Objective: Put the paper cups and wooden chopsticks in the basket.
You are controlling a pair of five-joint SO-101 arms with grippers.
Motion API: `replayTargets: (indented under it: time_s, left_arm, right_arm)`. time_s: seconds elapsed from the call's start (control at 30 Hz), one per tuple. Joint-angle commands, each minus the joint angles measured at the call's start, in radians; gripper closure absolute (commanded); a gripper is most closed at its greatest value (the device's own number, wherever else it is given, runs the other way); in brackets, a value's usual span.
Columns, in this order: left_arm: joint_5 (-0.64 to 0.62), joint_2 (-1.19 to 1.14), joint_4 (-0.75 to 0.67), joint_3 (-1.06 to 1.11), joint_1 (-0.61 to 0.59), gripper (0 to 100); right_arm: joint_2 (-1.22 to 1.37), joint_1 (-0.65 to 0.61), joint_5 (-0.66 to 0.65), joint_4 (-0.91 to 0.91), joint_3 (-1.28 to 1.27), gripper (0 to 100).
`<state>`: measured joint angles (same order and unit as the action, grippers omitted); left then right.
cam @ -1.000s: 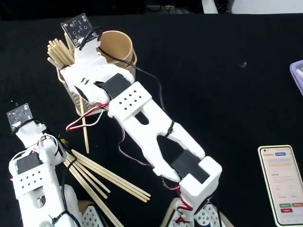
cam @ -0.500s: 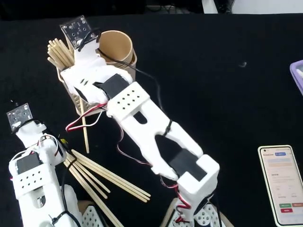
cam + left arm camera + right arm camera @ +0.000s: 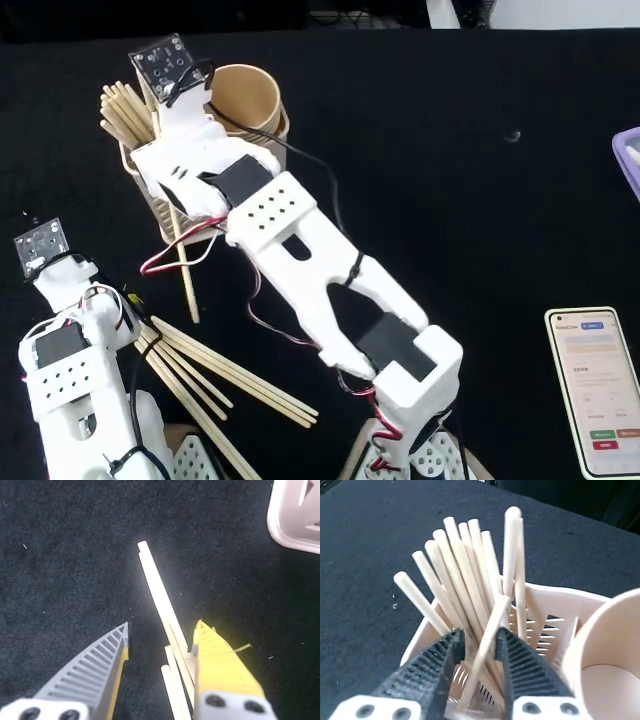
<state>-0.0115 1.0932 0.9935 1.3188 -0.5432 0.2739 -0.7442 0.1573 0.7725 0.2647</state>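
The basket (image 3: 160, 225) sits at the far left of the bench (image 3: 450, 150), with a paper cup (image 3: 245, 95) in its right side and a sheaf of chopsticks (image 3: 125, 110) standing at its left. The right hand (image 3: 480, 635) hangs over the basket, fingers slightly apart, with a single chopstick (image 3: 487, 645) slanting between them toward the near side. At the near left, the left hand (image 3: 161, 625) is half open over loose chopsticks (image 3: 155, 585) lying on the bench.

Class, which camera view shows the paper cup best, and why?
The high view: the paper cup shows most of its open rim and inside. The right wrist view catches one side of its rim and wall.
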Motion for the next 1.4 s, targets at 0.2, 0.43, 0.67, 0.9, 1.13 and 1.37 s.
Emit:
replayTargets:
  time_s: [0.2,0.43,0.67,0.9,1.13,1.37]
  left_arm:
    - [-0.003,0.011,0.005,-0.041,0.004,78]
    - [-0.003,0.011,0.005,-0.041,0.005,78]
    - [-0.003,0.011,0.005,-0.041,0.005,78]
    - [-0.003,0.011,0.005,-0.041,0.007,78]
    - [-0.003,0.011,0.005,-0.041,0.005,78]
    - [-0.003,0.011,0.005,-0.041,0.005,78]
  right_arm:
    - [-0.010,0.037,-0.087,0.008,0.105,91.0]
    - [-0.010,0.037,-0.092,0.008,0.143,91.0]
    - [-0.004,0.037,-0.092,0.009,0.125,90.6]
    - [-0.021,0.035,-0.091,0.081,0.160,79.8]
    - [-0.031,0.037,-0.091,0.152,0.205,78.7]
    - [-0.021,0.032,-0.086,0.170,0.216,78.7]
